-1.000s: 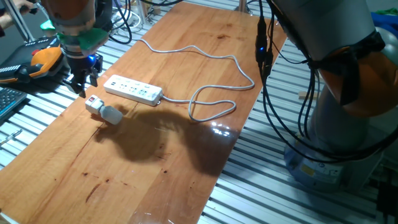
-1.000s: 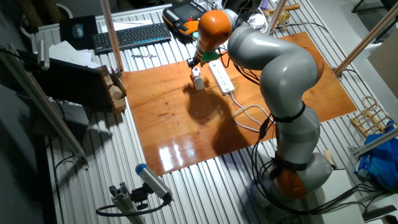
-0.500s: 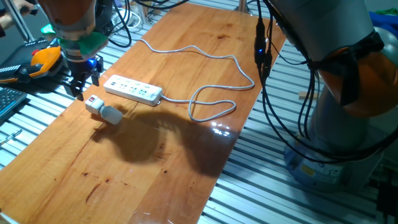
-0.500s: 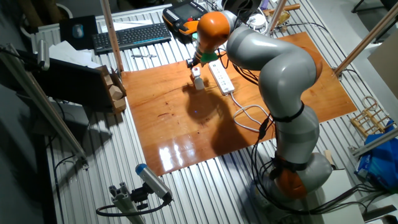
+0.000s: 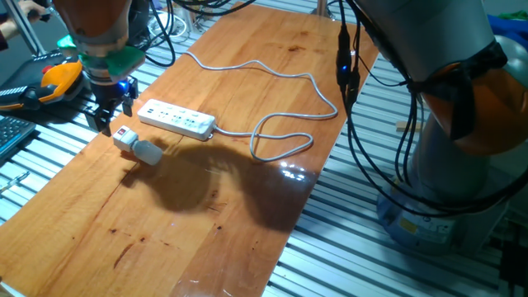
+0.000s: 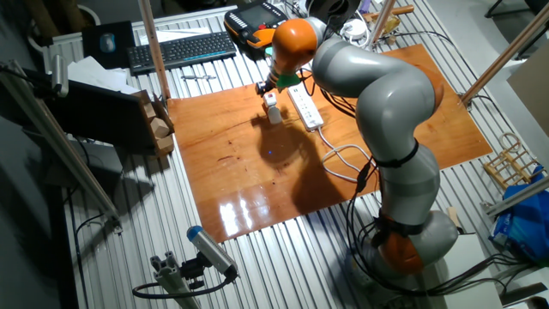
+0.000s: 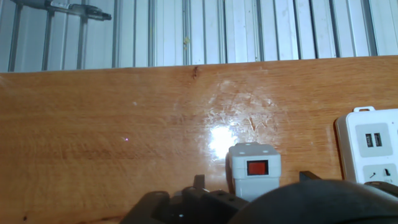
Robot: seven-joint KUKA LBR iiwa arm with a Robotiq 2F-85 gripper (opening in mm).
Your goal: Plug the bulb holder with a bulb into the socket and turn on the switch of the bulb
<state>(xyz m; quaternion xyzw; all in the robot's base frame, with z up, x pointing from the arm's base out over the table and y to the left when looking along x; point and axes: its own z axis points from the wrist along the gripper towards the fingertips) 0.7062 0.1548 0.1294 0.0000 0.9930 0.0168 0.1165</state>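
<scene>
Just below end effector point(image 5: 106, 114): bulb holder point(image 5: 124, 139).

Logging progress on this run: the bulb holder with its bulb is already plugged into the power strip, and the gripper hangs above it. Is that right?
Not quite. In one fixed view the bulb holder and its bulb lie on the table beside the power strip, not plugged into it. The gripper does hang above the holder.

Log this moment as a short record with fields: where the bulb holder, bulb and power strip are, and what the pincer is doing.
bulb holder: lying on the wooden table, red switch facing up, not plugged in
bulb: joined to the holder, pointing away from the pincer
power strip: flat beside the holder, apart from it, grey cable looping across the table
pincer: above the table by the holder, holding nothing; jaws open
</scene>
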